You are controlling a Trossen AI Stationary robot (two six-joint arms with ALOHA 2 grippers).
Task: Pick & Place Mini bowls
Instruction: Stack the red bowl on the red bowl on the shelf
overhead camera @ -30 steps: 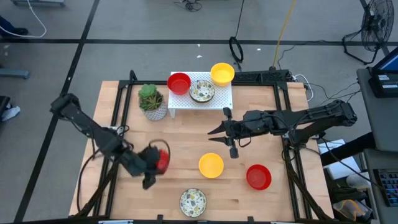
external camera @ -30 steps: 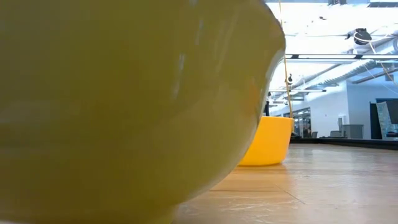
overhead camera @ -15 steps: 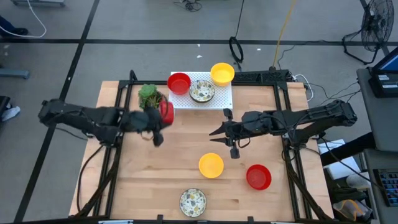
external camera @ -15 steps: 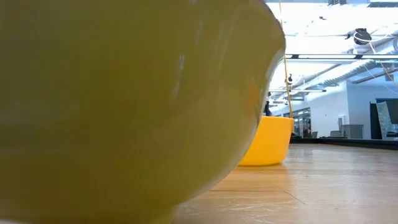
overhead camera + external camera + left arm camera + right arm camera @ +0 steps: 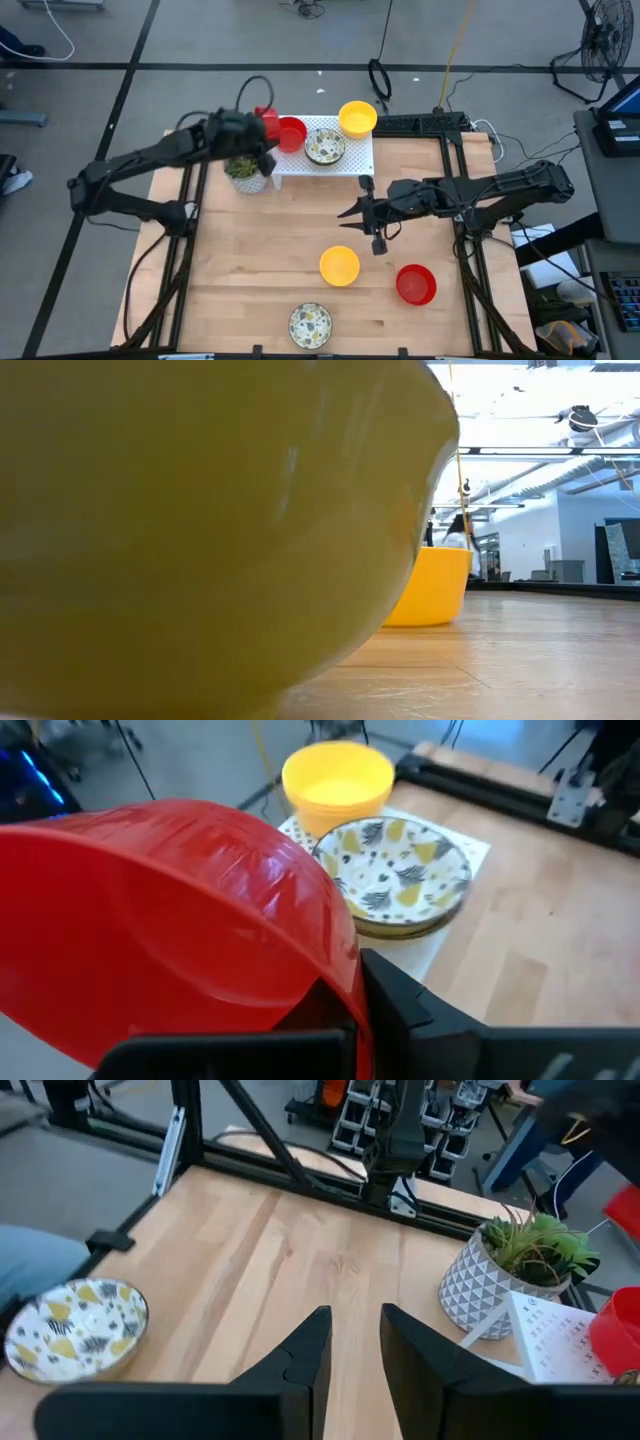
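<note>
My left gripper (image 5: 262, 125) is shut on a red mini bowl (image 5: 170, 920), high over the left end of the white rack (image 5: 345, 160). A red bowl (image 5: 291, 133), a speckled bowl (image 5: 325, 146) and a yellow bowl (image 5: 357, 118) sit on that rack. A yellow bowl (image 5: 340, 266), a red bowl (image 5: 416, 284) and a speckled bowl (image 5: 311, 324) rest on the table. My right gripper (image 5: 347, 212) hovers open over the table's middle, touching nothing. My left gripper holds the red bowl by its rim (image 5: 340, 970), with the wall pinched between the fingers. One finger (image 5: 400, 1005) shows on each side of the wall. The bowl is lifted clear and tipped on its side, above the rack's left end.
A potted plant (image 5: 243, 162) stands just left of the rack, under my left arm. A metal frame (image 5: 455, 150) runs along the table's sides. In the low view the speckled bowl's yellowish outside fills the foreground, with the yellow bowl behind it. Bare wood lies left of the table's middle.
My left arm has carried the red bowl from the table's near left, up and toward the far edge, past the plant to above the rack's left end. The bowl has stayed in the grip, tipped on its side.
</note>
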